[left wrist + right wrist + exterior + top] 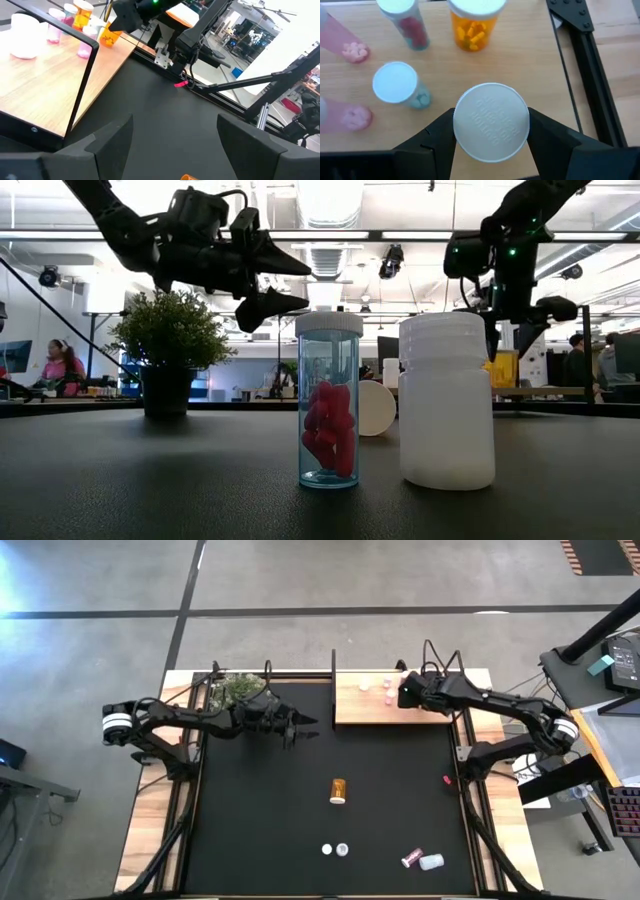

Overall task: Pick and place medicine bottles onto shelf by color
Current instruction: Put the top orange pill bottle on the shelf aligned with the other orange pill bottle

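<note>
The shelf [365, 705], a wooden board in a black frame, stands at the table's far edge. My right gripper [491, 125] hovers over its right part, shut on an orange medicine bottle [111, 36] with a white cap [491, 122]. On the board stand an orange bottle [471, 25], a clear one with red pills [407, 22], pink ones [345, 42] and a white-capped one [396, 84]. My left gripper [305, 725] is open above the black mat, left of the shelf, with nothing between its fingers [110, 137]. My right gripper pinches the bottle between its two fingers at two opposite sides of the white cap [461, 125]. The fingers come from above, slanting down. The bottle is upright under them and the cap hides its body in the wrist view. Whether its base stands on the board I cannot tell.
On the mat lie an orange bottle [338, 790], two small white-capped bottles [327, 849] [342, 849], a maroon one [411, 858] and a white one [432, 861]. A red speck [447, 780] lies at the right. A potted plant [235, 690] stands at the far left.
</note>
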You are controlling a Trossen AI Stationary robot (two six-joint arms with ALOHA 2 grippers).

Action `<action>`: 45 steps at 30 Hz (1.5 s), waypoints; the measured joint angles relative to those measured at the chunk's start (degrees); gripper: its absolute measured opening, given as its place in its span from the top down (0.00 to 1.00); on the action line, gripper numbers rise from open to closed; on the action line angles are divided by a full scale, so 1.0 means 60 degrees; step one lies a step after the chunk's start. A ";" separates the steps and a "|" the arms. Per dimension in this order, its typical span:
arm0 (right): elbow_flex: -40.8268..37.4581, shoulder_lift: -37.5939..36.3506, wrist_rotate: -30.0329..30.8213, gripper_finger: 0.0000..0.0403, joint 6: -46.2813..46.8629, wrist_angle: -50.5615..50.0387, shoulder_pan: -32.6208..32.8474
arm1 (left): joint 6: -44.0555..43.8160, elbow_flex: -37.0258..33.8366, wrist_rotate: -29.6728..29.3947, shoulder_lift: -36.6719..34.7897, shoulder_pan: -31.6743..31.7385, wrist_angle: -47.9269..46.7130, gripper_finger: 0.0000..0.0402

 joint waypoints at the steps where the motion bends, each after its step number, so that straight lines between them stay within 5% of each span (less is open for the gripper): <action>1: 0.0000 0.0000 -0.0063 0.51 -0.0125 0.0088 -0.0084 | 0.0000 0.0011 0.0002 0.0000 0.0013 -0.0005 0.32; 28: 0.0000 0.0000 -0.0188 0.51 -0.1545 0.0772 -0.0787 | 0.0007 0.0023 0.0004 0.0000 0.0121 -0.0005 0.32; 45: 0.0000 -0.0004 -0.0177 0.39 -0.1695 0.0797 -0.0820 | 0.0066 0.0023 0.0004 0.0000 0.0121 -0.0019 0.32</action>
